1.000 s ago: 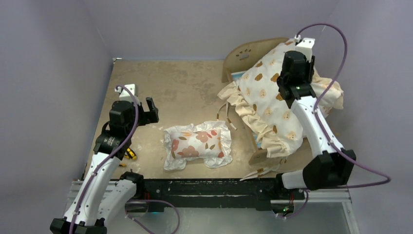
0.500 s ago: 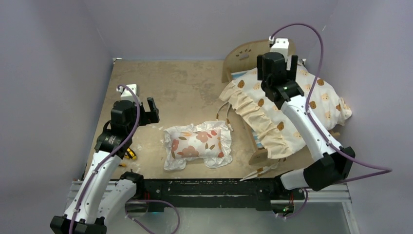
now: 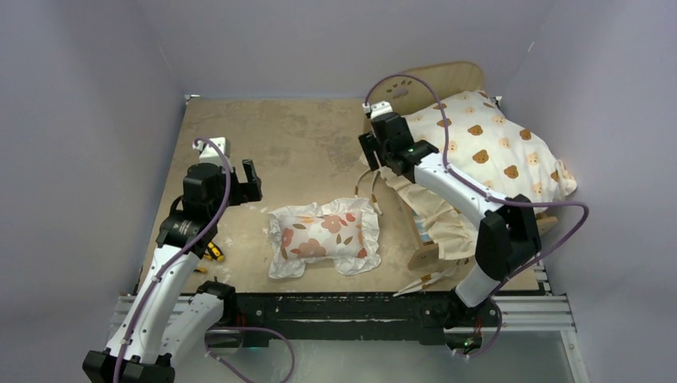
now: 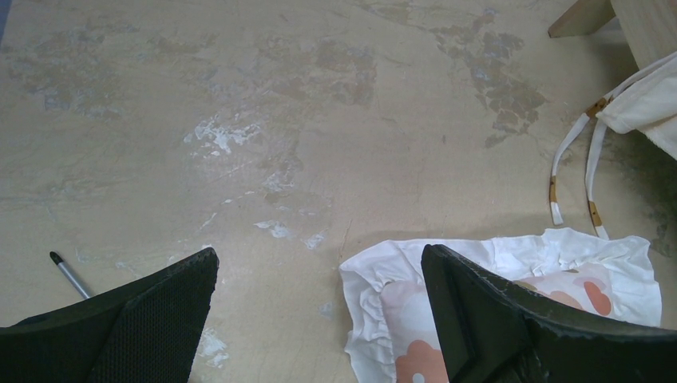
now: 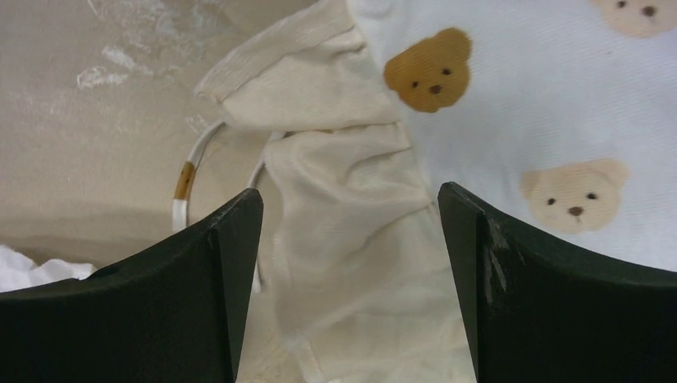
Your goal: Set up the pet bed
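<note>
On your far right, the bed (image 3: 447,76) carries the bear cushion (image 3: 487,148). Its ruffle (image 3: 423,199) hangs over the bed's left side toward the table (image 3: 279,136). Your right gripper (image 3: 374,155) sits at the cushion's far left corner, over that ruffle. The floral pillow (image 3: 323,235) lies flat mid-table, apart from the bed. Your left gripper (image 3: 251,185) hovers just left of the pillow. A small yellow tool (image 3: 214,253) lies near the table's left edge.
</note>
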You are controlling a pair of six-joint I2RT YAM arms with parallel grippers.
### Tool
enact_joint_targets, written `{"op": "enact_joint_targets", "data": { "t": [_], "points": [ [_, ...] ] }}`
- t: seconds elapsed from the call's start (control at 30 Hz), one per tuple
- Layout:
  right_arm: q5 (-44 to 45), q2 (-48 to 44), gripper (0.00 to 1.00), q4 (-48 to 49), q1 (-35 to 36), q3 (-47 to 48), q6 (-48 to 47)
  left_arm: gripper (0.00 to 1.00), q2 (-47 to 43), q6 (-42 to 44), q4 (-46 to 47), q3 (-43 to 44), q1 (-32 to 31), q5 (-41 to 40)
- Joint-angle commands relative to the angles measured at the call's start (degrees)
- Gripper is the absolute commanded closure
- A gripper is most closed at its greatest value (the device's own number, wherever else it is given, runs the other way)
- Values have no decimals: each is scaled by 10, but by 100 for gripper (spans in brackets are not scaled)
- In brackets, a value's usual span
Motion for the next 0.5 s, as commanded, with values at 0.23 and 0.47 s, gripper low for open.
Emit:
{"op": "enact_joint_targets", "data": {
  "t": [0.23, 0.47],
  "points": [
    [91, 8, 18, -81, 70, -6, 46, 1, 7, 9, 13, -4, -1, 16],
    [127, 23, 29, -102, 75, -31, 65, 1, 8, 9, 14, -4, -1, 17]
  ]
}}
